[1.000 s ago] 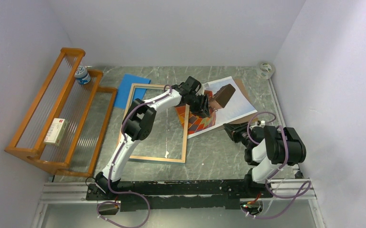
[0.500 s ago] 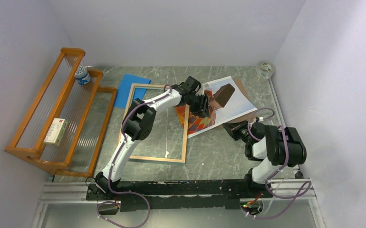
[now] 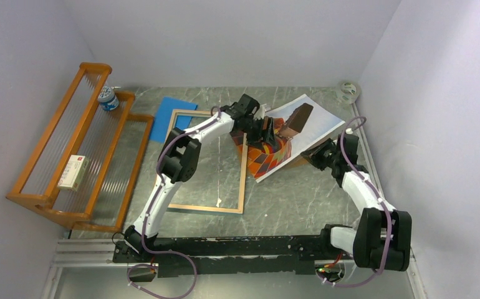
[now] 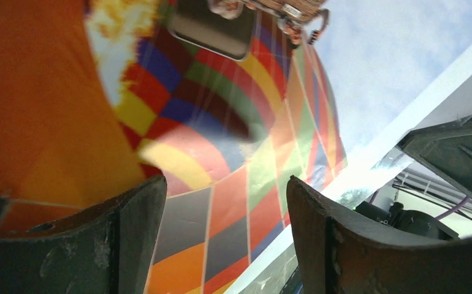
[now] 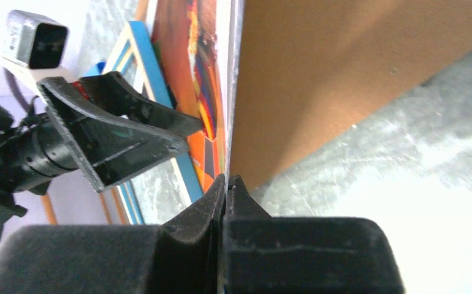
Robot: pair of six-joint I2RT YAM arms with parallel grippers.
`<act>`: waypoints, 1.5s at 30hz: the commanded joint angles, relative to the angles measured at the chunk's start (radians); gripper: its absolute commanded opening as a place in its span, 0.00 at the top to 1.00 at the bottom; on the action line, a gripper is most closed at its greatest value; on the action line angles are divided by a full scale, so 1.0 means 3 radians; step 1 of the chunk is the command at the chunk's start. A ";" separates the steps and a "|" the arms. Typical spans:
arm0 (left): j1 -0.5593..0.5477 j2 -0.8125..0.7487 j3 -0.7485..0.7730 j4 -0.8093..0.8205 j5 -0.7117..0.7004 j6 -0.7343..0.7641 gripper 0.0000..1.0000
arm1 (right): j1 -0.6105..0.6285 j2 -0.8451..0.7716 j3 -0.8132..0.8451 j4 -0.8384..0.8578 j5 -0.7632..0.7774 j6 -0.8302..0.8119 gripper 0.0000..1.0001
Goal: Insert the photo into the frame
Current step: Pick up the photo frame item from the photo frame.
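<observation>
Plain pale walls [image 3: 225, 37] are enclosing a grey marbled table [image 3: 287, 199] on three sides, soft even light is falling across it, and an orange wooden rack [image 3: 95, 67] with thin rods is standing along the left wall

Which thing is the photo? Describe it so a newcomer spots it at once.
On the table, look right of the frame lying flat. The photo is the large tilted sheet reaching its right rail; it alone shows a colourful hot-air balloon on pale sky, unlike the plain brown board behind it.
</observation>
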 commanded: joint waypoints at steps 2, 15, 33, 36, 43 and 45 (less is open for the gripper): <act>0.0027 -0.0253 0.0084 -0.0065 0.0159 0.0026 0.22 | -0.0014 -0.0146 0.0515 -0.1588 0.0430 -0.0507 1.00; 0.0134 -0.0525 0.0166 -0.0307 0.0239 0.0072 0.22 | -0.0015 -0.0334 0.1728 -0.3338 0.1641 -0.0762 1.00; 0.0242 -0.0925 -0.0463 -0.0955 -0.1149 0.0403 0.22 | -0.0014 -0.0467 0.3169 -0.4465 0.2597 -0.0879 1.00; 0.0242 -0.0896 -0.0538 -0.0956 -0.0856 0.0412 0.27 | -0.0014 -0.0437 0.3503 -0.4573 0.2663 -0.0919 1.00; 0.0240 -0.1015 -0.0884 -0.0896 -0.0678 0.0304 0.50 | -0.0014 -0.0261 0.4184 -0.4643 0.2580 -0.1051 1.00; 0.0237 -0.1012 -0.0943 -0.0899 -0.0679 0.0279 0.50 | -0.0016 -0.0242 0.4215 -0.4528 0.2417 -0.1106 1.00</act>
